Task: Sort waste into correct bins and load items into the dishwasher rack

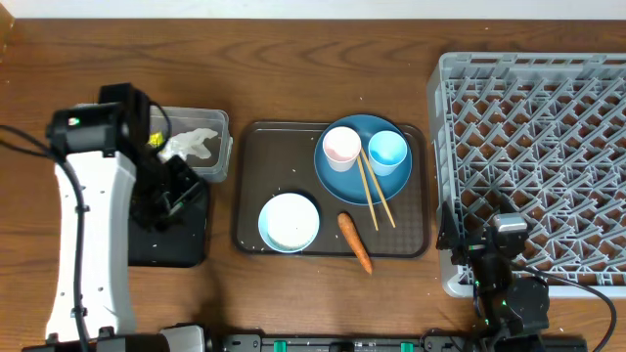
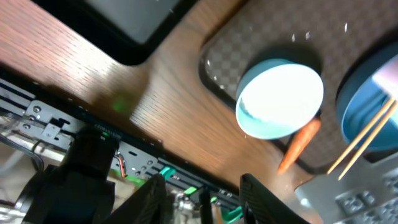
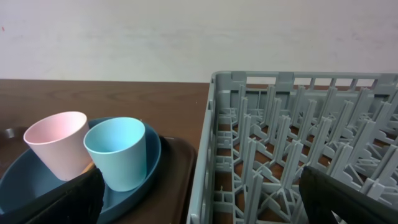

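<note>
left hand [image 2: 202, 186] narrowed, seemingly empty, right hand [image 3: 202, 180] wide beside rack [image 3: 280, 124], carrot [image 1: 355, 242] near bowl [image 1: 290, 221]

Looking like a robotics lab rig, going by the white arm [image 1: 93, 225] sitting at a wood table [image 1: 293, 59], bare wall [image 3: 186, 37], dishes [image 1: 290, 221] staged beside a rack [image 1: 548, 147].

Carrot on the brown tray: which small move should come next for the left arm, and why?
Probably swing the left fingers right, over the carrot. They look empty, the tissue already lies in the clear tub, and the carrot lies at the near edge of the brown tray, beside the white bowl.
</note>
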### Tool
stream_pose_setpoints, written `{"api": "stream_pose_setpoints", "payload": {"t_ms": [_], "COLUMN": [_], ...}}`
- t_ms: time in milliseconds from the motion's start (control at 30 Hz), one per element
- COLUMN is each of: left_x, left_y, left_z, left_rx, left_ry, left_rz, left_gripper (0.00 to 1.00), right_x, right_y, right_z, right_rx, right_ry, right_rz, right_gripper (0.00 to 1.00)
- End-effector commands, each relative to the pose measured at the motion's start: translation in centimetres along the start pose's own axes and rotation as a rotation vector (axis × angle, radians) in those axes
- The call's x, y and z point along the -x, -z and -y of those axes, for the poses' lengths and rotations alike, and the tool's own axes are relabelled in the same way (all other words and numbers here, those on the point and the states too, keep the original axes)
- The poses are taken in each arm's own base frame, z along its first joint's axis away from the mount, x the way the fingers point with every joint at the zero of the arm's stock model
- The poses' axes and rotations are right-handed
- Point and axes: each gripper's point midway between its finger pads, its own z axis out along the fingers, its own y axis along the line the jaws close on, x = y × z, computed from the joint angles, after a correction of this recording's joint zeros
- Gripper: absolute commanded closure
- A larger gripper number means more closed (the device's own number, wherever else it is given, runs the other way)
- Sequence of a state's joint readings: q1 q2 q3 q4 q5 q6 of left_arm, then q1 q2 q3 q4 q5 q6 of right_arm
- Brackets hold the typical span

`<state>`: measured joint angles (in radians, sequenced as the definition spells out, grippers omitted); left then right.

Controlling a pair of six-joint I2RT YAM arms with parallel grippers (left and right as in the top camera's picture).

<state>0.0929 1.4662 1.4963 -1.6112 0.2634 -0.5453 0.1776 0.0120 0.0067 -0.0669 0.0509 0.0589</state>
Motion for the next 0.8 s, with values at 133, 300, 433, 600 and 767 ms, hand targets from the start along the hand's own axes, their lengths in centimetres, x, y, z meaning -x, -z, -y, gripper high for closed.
{"api": "stream_pose_setpoints", "payload": {"t_ms": [133, 300, 433, 600, 767], "left_x": [-3.9, -4.9, -5.5, -5.8, -5.1], "left_y": [-1.6, -3.8, -5.3, -7.1, -9.5], "left_z": [0.9, 3.2, 3.7, 4.9, 5.6], "left_rx": [0.085, 0.082, 0.115, 0.115, 0.124], "left_ry": [-0.142, -0.213, -0.295, -0.376, -0.439], "left_rz": [-0.089, -0.061, -0.039, -0.007, 0.060], "left_gripper": [0.67, 0.67, 0.67, 0.65, 0.59], "right_x": [0.0, 0.0, 0.0, 0.0, 0.0], "right_y": [0.0, 0.0, 0.0, 0.0, 0.0], "right_z": [0.3, 0.3, 0.3, 0.3, 0.3], "right_rx": [-0.013, -0.013, -0.013, -0.013, -0.013], "right_ry": [0.010, 0.010, 0.011, 0.010, 0.011], "right_rz": [0.001, 0.001, 0.000, 0.001, 0.001], "right_gripper": [0.01, 0.01, 0.01, 0.01, 0.01]}}
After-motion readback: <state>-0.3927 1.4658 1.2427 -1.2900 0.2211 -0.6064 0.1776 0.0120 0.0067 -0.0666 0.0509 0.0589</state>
